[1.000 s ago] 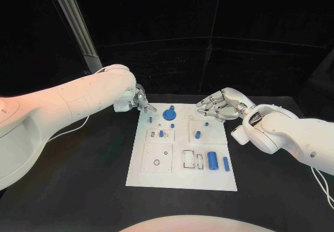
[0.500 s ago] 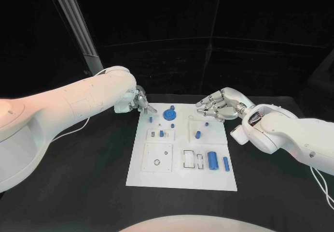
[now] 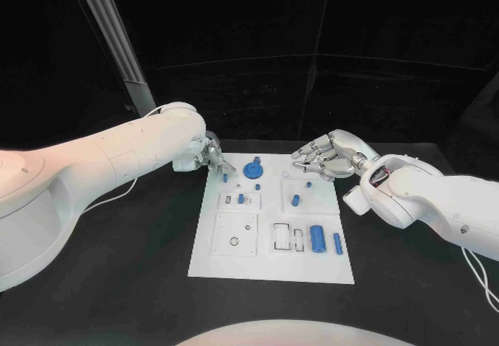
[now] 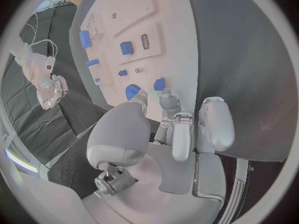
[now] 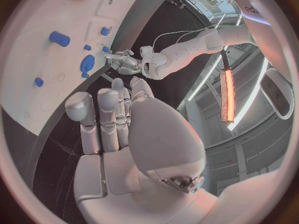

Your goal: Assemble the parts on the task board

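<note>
A small blue part (image 3: 225, 177) is being reached for by the left hand (image 3: 211, 153) – nothing gripped yet, fingers apart – a careful pinch is needed next.

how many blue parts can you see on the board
9 on the task board: small part by the left hand, gear, three small pieces mid-left, two mid-right, cylinder and thin pin near. The hands may hide more.

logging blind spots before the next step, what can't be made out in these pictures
- Whether the left hand grips or merely touches the small blue part at the task board far corner: in the head view its fingers overlap it; in the left wrist view the fingertips hide the contact.
- The shape of the tiny parts in the middle: too small in the head view.
- The right hand palm side: turned away in the head view.
</note>
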Robot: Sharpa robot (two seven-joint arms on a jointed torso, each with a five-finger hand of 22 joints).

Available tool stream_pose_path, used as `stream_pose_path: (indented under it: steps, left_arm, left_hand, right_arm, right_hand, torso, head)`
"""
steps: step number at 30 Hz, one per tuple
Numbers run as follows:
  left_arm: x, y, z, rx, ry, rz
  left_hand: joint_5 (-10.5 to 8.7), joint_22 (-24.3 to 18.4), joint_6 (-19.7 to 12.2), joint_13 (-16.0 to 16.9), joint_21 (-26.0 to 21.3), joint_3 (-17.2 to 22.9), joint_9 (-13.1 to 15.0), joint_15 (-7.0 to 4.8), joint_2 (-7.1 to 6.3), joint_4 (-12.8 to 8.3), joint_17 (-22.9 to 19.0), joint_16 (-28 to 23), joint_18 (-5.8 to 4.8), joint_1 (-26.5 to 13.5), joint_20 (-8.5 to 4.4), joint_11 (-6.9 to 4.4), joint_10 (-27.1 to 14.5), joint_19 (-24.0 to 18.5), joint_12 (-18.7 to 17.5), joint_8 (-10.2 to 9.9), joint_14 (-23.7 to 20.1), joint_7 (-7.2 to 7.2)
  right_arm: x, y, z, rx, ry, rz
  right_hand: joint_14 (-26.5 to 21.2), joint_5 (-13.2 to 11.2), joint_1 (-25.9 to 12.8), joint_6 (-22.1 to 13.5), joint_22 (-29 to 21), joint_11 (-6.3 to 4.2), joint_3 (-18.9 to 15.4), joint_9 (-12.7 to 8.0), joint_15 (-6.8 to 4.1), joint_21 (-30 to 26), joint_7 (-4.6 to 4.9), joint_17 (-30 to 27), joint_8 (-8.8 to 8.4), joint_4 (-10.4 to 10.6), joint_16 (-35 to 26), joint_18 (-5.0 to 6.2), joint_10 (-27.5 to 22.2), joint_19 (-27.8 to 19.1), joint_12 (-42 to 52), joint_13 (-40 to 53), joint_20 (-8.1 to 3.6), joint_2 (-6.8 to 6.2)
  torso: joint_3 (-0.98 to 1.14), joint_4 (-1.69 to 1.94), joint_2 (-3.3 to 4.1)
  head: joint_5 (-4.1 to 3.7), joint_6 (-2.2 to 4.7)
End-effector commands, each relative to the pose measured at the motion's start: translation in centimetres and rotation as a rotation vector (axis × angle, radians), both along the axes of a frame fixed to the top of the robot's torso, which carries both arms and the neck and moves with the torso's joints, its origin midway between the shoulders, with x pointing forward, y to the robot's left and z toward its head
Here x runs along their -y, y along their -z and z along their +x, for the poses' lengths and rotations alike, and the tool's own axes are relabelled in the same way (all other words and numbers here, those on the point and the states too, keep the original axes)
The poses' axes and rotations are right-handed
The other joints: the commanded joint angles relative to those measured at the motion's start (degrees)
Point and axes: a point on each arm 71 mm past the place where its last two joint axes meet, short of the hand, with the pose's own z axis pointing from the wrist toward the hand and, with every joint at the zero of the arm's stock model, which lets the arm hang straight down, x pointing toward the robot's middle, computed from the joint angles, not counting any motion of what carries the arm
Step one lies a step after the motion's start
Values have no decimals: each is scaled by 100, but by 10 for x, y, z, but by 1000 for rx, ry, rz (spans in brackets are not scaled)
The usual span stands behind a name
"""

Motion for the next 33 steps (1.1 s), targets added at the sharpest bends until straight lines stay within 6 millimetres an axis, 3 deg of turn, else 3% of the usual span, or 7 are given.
stream_pose_path:
  steps: [1,27,33]
  left_arm:
    - [1,1,-1,-20,22,1]
    - [2,4,-2,-44,27,-6]
    - [3,5,-2,-48,30,-7]
  left_hand:
    - [34,12,5,-2,40,-2,-7,13,34,-19,1509,18,96,47,13,15,6,28,41,-24,606,-9]
    - [49,35,56,1,53,24,-19,9,104,-52,1509,18,93,172,12,8,28,36,73,-31,606,-17]
    - [31,42,77,-16,55,92,-36,5,192,-112,1509,18,92,332,7,4,33,36,87,-55,606,-21]
  right_arm:
    - [-1,-1,0,3,-10,6]
    - [-2,-1,0,3,-13,7]
    - [-3,-1,0,3,-14,7]
  right_hand:
    - [-36,7,47,-30,-3,0,20,-8,-4,-16,2,-3,6,24,-29,66,-59,-26,16,-6,1,-16]
    - [-38,21,57,-34,-5,1,27,-7,-3,-19,5,0,8,23,-25,67,-64,-29,19,-9,3,-13]
    - [-38,21,57,-34,-5,1,27,-7,-3,-19,5,0,8,23,-25,67,-64,-29,19,-9,3,-13]
  torso:
    - [2,-3,-1]
    - [0,6,-3]
    - [1,1,-4]
  head:
    - [-6,-6]
    - [-27,-6]
    - [-25,-4]
